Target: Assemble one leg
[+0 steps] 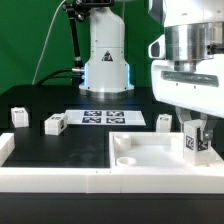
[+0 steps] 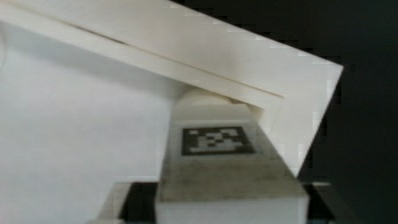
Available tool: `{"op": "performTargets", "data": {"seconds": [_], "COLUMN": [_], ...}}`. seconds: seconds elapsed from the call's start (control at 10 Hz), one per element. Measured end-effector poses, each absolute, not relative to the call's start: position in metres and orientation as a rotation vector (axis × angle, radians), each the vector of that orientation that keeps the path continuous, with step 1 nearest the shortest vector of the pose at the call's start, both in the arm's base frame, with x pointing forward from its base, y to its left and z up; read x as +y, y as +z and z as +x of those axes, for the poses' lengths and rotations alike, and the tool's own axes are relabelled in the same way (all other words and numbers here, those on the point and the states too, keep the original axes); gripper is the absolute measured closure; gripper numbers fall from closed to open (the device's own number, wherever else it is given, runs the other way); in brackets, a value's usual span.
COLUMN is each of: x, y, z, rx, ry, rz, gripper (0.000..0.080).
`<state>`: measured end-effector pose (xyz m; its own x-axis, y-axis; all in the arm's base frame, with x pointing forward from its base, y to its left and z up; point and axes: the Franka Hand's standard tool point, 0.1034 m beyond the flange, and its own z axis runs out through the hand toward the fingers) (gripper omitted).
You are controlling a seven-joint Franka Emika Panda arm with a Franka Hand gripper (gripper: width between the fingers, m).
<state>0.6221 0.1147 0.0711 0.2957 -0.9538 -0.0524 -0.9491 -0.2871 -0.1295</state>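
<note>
My gripper is shut on a leg, a small white block with a black-and-white tag, and holds it upright over the near right corner of the large flat white square piece. In the wrist view the leg sits between my gripper's dark fingers. Its far end reaches the corner of the square piece; I cannot tell whether it is seated. Three more legs lie on the black table: one at the far left, one beside it, one behind the square piece.
The marker board lies flat at the middle of the table in front of the arm's base. A long white border rail runs along the front edge, and another piece stands at the exterior view's left.
</note>
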Motion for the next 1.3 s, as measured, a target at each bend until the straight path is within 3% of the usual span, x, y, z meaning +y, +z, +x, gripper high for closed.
{"op": "performTargets", "data": {"seconds": [0.5,0.6,0.7,0.8,0.9,1.3], "x": [0.1183,0.1187,0.1197,0.1209,0.1214,0.1219], "y": [0.0708,0.0706,0.0706,0.0708,0.071,0.0714], "z": [0.6211,0.621,0.6208,0.6207,0.6206,0.6208], "rx": [2.088,2.053,2.056,2.016,1.845,1.347], "ry": [-0.015,-0.017,-0.014,-0.019,-0.034,-0.078], "rz": [-2.15,-2.184,-2.179,-2.216,-2.361,-2.684], "gripper": [0.0507,0.0424,0.0288,0.0288,0.018,0.0151]}}
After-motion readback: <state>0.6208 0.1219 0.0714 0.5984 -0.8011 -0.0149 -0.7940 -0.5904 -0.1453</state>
